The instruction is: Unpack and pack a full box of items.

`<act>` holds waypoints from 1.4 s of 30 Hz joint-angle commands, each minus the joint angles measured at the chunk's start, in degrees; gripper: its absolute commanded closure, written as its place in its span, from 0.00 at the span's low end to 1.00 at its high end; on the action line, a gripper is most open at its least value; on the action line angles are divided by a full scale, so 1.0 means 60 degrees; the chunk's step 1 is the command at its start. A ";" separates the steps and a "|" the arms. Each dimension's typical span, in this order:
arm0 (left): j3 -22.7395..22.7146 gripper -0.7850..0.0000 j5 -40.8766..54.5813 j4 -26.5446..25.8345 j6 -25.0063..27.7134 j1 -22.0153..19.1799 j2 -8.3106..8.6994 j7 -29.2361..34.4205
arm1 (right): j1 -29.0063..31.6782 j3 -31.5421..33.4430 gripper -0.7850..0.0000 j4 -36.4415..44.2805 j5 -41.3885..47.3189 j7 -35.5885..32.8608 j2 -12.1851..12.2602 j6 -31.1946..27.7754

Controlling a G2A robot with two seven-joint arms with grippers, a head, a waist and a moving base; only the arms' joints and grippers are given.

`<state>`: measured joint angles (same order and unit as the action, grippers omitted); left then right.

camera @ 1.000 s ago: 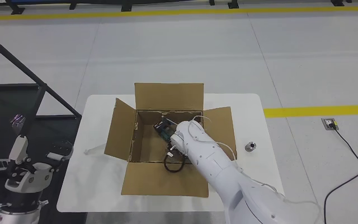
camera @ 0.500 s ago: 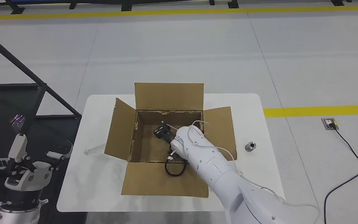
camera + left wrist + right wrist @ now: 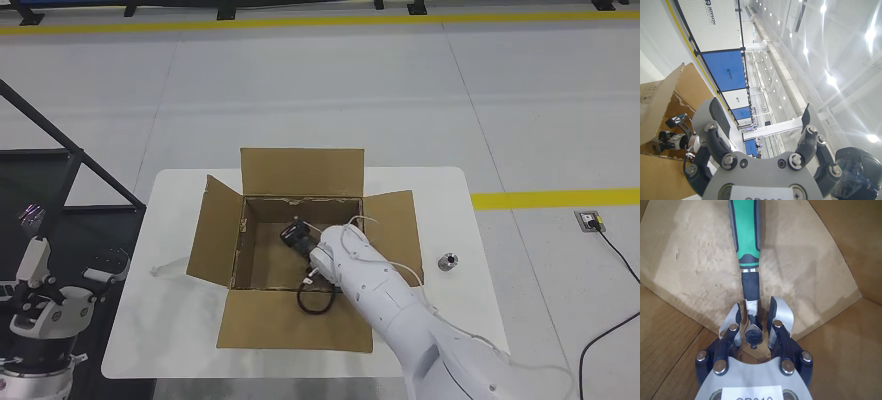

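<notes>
— So, nearest first: how does the right claw (image 3: 755, 306) stand?
— Spread; its pads sit on either side of the metal head of the ratchet wrench (image 3: 746, 234), with a gap showing on each side; nothing is pinched.
— And the wrench itself?
— Lying flat on the floor of the cardboard box (image 3: 300, 172), its green handle pointing away from the claw; the box stands open on the white table (image 3: 170, 330), flaps folded out.
— The left claw (image 3: 761, 108)?
— Spread wide too, holding nothing; it points up at the ceiling, out past the table's left edge.
— Farther out?
— A small metal socket (image 3: 448, 262) on the table, apart from the box, past its right flap.
</notes>
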<state>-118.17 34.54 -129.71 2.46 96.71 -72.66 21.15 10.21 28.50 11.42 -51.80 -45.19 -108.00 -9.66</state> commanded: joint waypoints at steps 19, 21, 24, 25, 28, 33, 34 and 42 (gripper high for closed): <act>-0.0152 0.00 0.0187 0.0021 0.0207 0.0185 -0.0012 0.0010 | -0.0421 0.0486 1.00 0.0226 0.0266 0.0111 0.0139 -0.0447; -0.0156 0.00 0.0188 0.0011 0.0207 0.0187 -0.0011 0.0022 | -0.0592 0.0637 1.00 0.0324 0.0486 -0.0044 0.0211 -0.1058; -0.0138 0.00 0.0169 -0.0013 0.0190 0.0170 -0.0007 0.0050 | -0.0821 0.0919 1.00 0.0422 0.0929 -0.0389 0.0363 -0.2144; -0.0127 0.00 0.0166 -0.0017 0.0183 0.0158 -0.0006 0.0049 | -0.0890 0.1007 1.00 0.0422 0.1041 -0.0469 0.0427 -0.2434; -0.0075 0.00 0.0121 -0.0050 0.0155 0.0116 0.0001 0.0068 | -0.1003 0.1226 1.00 0.0472 0.1274 -0.0644 0.0619 -0.3002; 0.0008 0.00 0.0046 -0.0081 0.0101 0.0052 0.0012 0.0089 | -0.0948 0.1544 1.00 0.0978 0.1497 -0.0654 0.0963 -0.3638; 0.0022 0.00 0.0027 -0.0092 0.0087 0.0039 0.0015 0.0094 | -0.0921 0.1601 1.00 0.1150 0.1492 -0.0678 0.1046 -0.3739; 0.0148 0.00 -0.0061 -0.0149 0.0023 -0.0099 0.0035 0.0100 | -0.0140 0.2485 1.00 0.4186 0.1379 -0.2048 0.2043 -0.3797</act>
<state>-117.33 34.19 -130.59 2.59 96.23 -72.46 21.78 8.24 42.33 32.42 -43.07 -56.02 -96.77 -33.53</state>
